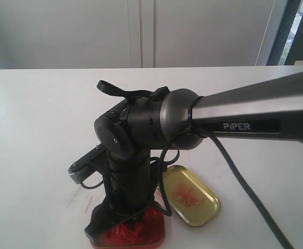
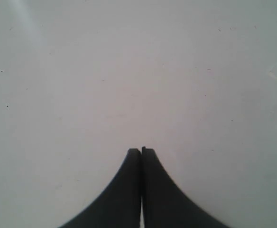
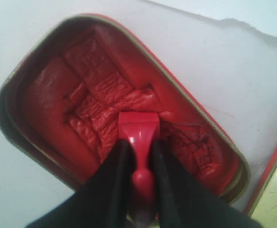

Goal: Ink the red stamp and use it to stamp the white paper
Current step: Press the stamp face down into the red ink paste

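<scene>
Exterior view: the right arm [image 1: 141,129] reaches across the middle, pointing down into the ink tin [image 1: 141,234], which the picture's lower edge cuts. The gold lid [image 1: 190,197] lies just beside the tin's right rim; bare desk [image 1: 37,104] spreads left and behind. Left wrist view: the left pincer [image 2: 141,151] is closed, tips together over bare desk. Right wrist view: the right pincer [image 3: 141,147] grips the red stamp [image 3: 137,127] by its neck, base on the paste, clear of the rim.
</scene>
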